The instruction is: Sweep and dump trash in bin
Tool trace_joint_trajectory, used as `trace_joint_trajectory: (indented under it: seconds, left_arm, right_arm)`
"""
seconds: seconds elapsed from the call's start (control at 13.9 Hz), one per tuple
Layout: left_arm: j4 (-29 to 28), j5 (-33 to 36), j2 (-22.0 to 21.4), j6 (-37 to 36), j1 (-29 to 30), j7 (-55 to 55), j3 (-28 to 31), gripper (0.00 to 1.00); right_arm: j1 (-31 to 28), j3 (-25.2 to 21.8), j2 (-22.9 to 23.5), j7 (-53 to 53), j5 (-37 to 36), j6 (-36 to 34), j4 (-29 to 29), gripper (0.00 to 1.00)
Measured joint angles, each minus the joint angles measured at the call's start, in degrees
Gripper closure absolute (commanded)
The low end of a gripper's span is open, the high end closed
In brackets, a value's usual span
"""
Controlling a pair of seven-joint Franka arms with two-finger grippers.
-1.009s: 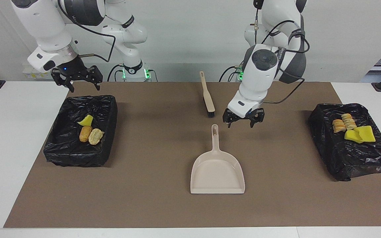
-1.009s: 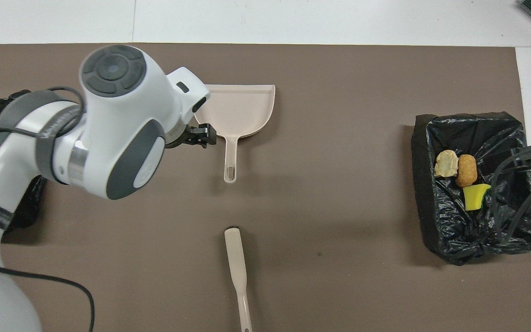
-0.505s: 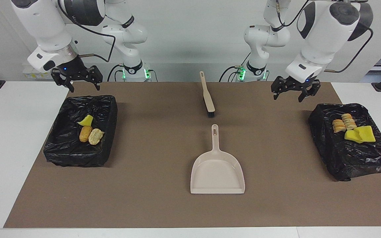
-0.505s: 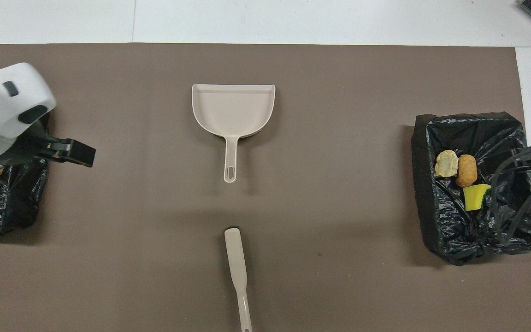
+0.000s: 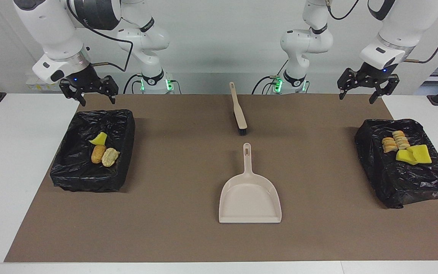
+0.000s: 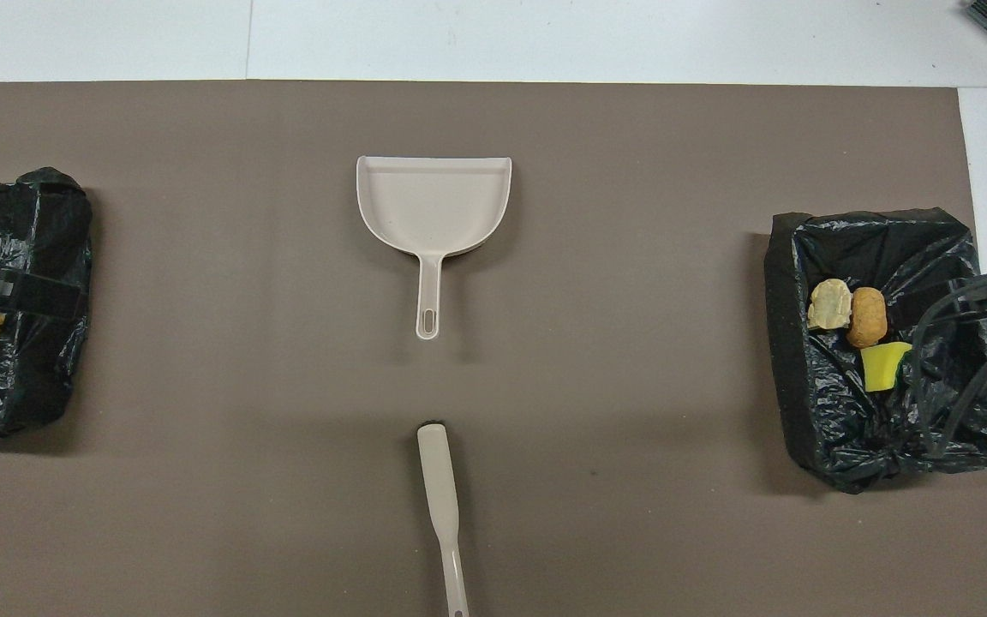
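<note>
Facing view: left claw [image 5: 367,89] hanging spread, gripping nothing, over mat edge by the bin [image 5: 405,161] at left arm's end. Right claw [image 5: 89,91] hanging spread too, holding nothing, over robots' edge of other bin [image 5: 91,152]. Trash sitting in both bins: 4 chunks [image 5: 405,149] at left arm's end, 3 chunks [image 5: 103,150] at right arm's end. Dustpan [image 5: 250,194] lying mid-tabletop, handle pointing twd brush [image 5: 238,108], which is lying nearer robots.

Overhead view: dustpan [image 6: 432,210], brush [image 6: 444,514] lying apart. Bin at right arm's end [image 6: 883,343] showing 3 chunks [image 6: 858,330]; other bin [image 6: 18,300] partly cut off at frame edge.
</note>
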Motion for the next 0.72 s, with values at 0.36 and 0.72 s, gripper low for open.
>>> trace_joint_trajectory:
  seconds: [0.36, 0.72]
  left_arm:
    - [4.72, -0.54, 2.77, -3.93, 0.38, 0.15, 0.17, 0.0]
    - [5.21, -1.13, 2.88, -4.72, 1.44, 0.19, 0.6, 0.0]
  right_arm:
    - [0.0, 0.0, -0.12, 0.0, 0.0, 0.0, -0.17, 0.0]
    - [0.01, 0.01, -0.14, 0.0, 0.0, 0.0, -0.21, 0.0]
